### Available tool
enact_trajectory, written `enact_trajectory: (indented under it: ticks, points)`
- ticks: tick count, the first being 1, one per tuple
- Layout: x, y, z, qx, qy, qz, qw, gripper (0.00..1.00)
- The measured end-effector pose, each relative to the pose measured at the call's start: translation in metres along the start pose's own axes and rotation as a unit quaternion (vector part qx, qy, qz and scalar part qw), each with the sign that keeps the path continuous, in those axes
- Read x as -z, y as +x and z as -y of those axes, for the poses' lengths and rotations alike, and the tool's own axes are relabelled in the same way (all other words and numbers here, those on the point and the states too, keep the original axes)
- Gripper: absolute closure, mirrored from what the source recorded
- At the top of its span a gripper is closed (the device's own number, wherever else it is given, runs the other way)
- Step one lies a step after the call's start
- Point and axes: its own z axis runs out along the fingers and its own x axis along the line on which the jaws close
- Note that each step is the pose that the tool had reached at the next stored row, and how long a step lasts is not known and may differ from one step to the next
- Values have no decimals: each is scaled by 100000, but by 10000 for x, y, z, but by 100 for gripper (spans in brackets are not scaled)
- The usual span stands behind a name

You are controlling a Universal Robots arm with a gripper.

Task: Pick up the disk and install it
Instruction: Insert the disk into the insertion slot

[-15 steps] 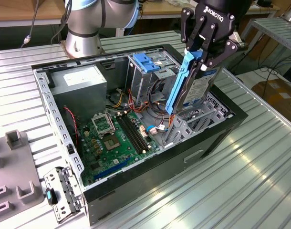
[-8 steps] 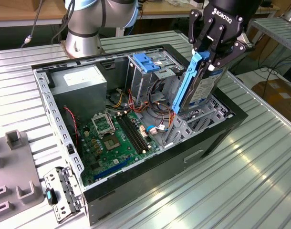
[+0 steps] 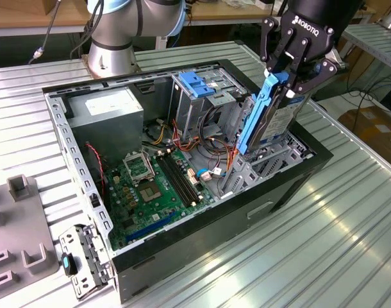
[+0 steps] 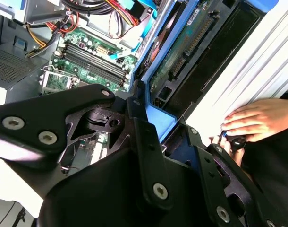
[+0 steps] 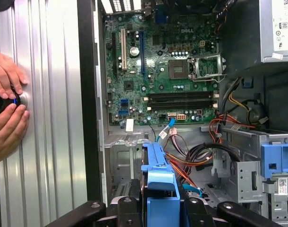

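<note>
My jaws pinch the dark, blue-framed rectangular disk (image 3: 258, 120), at 2 o'clock of the green motherboard (image 3: 150, 189) in the exterior view

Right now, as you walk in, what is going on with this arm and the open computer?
The gripper has its jaws shut on the disk, a drive in a blue carrier, held on end and tilted over the open computer case. Its lower end reaches the metal drive bay on the exterior view's right, beside the motherboard. A person's hands rest on the ribbed table next to the case.
</note>
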Motion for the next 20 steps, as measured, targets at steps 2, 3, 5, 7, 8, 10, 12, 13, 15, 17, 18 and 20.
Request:
enact_trajectory:
  ticks: [2,3,5,7,8,10,12,13,15,17,18,20]
  points:
    - [-7,14,10,2,0,1,100000,63]
    - [-9,23,18,1,-1,-1,100000,63]
    - [-12,40,34,0,-1,-4,100000,63]
    - [-18,65,51,2,-2,-3,100000,63]
    - [-21,70,53,-2,-4,-3,100000,63]
    - [-26,74,56,4,-3,-1,100000,63]
    - [-28,75,57,241,-2,-6,100000,63]
    - [-29,75,57,559,6,-9,99998,63]
    - [-33,75,59,761,12,6,99997,63]
    - [-36,75,60,762,13,12,99997,63]
    - [-39,75,61,760,13,14,99997,63]
    - [-44,75,62,762,12,10,99997,63]
